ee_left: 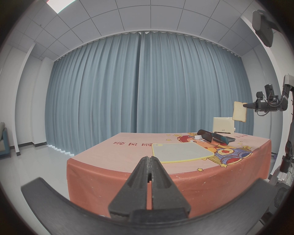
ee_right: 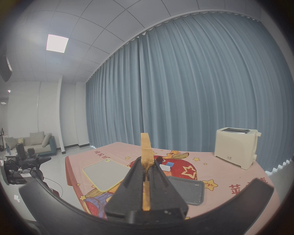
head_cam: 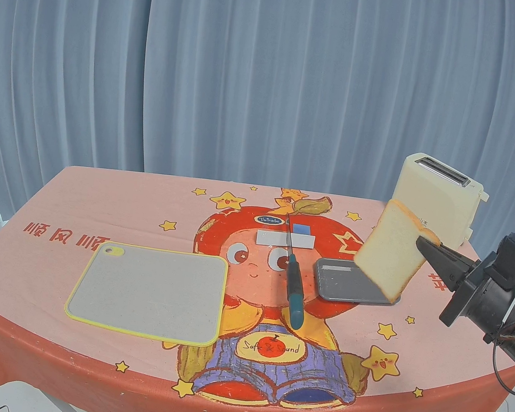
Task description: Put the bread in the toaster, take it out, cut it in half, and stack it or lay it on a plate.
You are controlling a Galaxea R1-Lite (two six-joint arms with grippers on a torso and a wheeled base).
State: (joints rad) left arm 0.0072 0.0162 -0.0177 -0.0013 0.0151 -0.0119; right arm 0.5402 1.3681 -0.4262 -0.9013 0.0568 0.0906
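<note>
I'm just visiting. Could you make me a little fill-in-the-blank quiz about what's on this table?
The right end effector is shut on a slice of ____. The ____ lies between the cutting board and the grey tray. The cream ____ stands at the far right corner of the table.
Missing words: bread; knife; toaster.

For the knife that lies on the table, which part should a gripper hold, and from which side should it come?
The knife is probably best taken by its teal handle, from above, with the jaws across its width. It lies flat, handle towards the robot, blade pointing away over a white block. The handle is the thicker, safer part.
</note>
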